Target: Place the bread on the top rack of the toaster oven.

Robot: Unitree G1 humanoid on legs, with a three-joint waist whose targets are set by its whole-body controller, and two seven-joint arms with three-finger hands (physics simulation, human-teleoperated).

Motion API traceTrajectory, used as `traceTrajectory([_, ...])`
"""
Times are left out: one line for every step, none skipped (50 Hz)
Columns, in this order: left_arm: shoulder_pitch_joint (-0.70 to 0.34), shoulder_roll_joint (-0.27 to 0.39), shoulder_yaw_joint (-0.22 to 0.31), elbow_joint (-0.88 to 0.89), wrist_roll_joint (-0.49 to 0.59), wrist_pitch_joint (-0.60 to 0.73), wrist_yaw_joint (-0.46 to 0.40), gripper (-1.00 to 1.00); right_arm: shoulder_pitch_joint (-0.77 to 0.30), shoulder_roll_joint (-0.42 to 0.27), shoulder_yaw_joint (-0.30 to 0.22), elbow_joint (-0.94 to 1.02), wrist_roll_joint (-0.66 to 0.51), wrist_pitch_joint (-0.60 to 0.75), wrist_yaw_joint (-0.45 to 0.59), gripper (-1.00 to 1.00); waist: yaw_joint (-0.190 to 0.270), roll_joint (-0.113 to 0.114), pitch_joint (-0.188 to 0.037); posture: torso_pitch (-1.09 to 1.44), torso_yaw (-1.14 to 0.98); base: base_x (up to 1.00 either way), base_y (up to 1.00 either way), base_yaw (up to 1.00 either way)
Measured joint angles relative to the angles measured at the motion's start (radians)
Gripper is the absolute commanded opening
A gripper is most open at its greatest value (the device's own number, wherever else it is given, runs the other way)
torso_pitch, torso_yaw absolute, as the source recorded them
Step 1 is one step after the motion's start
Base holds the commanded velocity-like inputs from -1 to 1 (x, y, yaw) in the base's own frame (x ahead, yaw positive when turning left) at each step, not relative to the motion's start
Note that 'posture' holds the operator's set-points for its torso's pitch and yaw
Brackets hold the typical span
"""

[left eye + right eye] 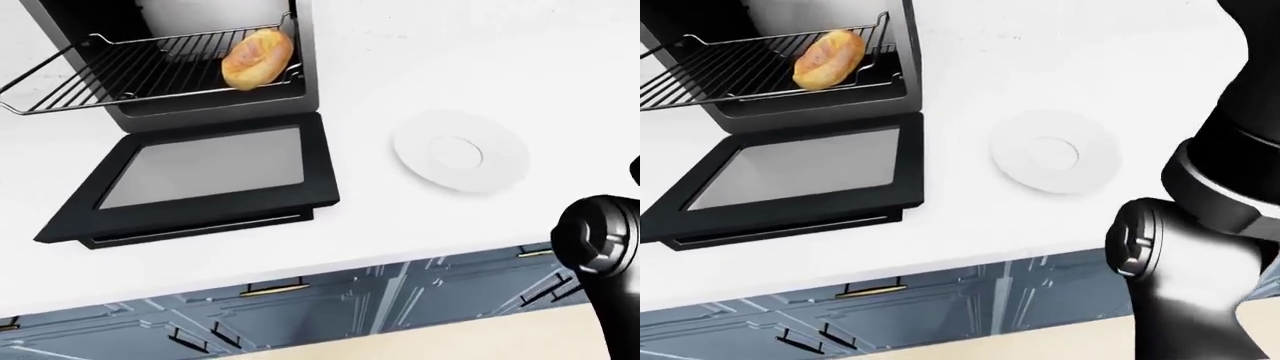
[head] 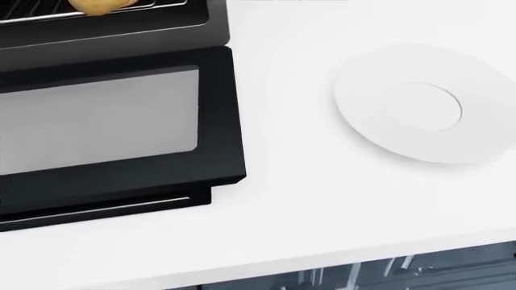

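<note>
While the bread (image 1: 257, 58) is seen lying on the pulled-out top rack (image 1: 120, 71) of the toaster oven (image 1: 200, 112) — long axis tilted up toward the view's right — no fingers are shown, so their state cannot be told.

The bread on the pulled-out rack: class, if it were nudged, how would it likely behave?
The bread is oblong and lies flat on the rack's wires, so it may rock rather than roll. Its glossy crust could slip. It probably weighs little; the thin wires show no sag.

White counter (image 1: 480, 45) (blue cabinets (image 1: 300, 315) beneath)
</note>
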Motion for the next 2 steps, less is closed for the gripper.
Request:
traceTrajectory([0.018,0.020,0.009,0.002,-0.013,-0.018,0.001,1.00,-0.006,-0.014,-0.005,0.011,0.011,-0.005,-0.004,1.00,0.001,0.000,0.000,0.00,0.00,0.00,0.00,0.00])
traceTrajectory([0.040,0.039,0.019,0.004,-0.025,-0.038,0.001,1.00,-0.011,-0.027,-0.008,0.021,0.021,-0.010,-0.008,1.00,0.002,0.000,-0.001,0.00,0.00,0.00,0.00,0.00])
